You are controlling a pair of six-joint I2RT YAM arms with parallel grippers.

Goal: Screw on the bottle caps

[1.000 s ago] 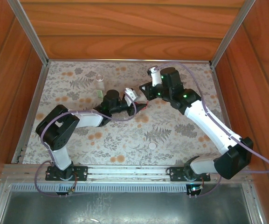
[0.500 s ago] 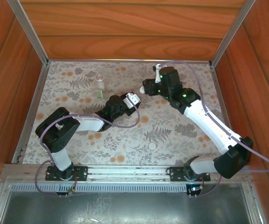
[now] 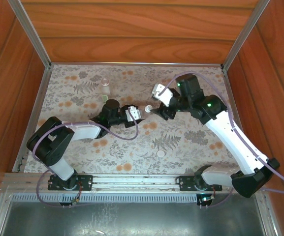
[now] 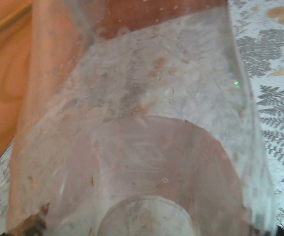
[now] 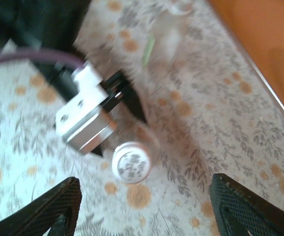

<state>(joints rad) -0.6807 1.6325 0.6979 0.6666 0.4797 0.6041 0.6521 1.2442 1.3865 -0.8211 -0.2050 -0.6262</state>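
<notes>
My left gripper (image 3: 138,112) is shut on a clear bottle (image 4: 146,147) with a reddish label, which it holds lying over mid-table. A white cap (image 3: 148,108) sits on that bottle's neck and faces the right wrist camera as the cap (image 5: 131,162). My right gripper (image 3: 159,111) stands open just right of the cap, touching nothing. In the right wrist view its fingertips (image 5: 65,196) are spread wide on either side of the cap. The second bottle (image 3: 105,86), pale-green labelled, stands upright and uncapped at the back left. A loose white cap (image 3: 161,154) lies on the cloth near the front.
The flowered cloth (image 3: 191,137) covers the table. Wooden walls (image 3: 132,29) and metal rails close it in on three sides. The left arm's purple cable (image 3: 124,135) loops over the cloth near the held bottle.
My right gripper went from shut on the cap to open and drew back to the right. The left arm shifted left with the bottle, which now carries the cap.
</notes>
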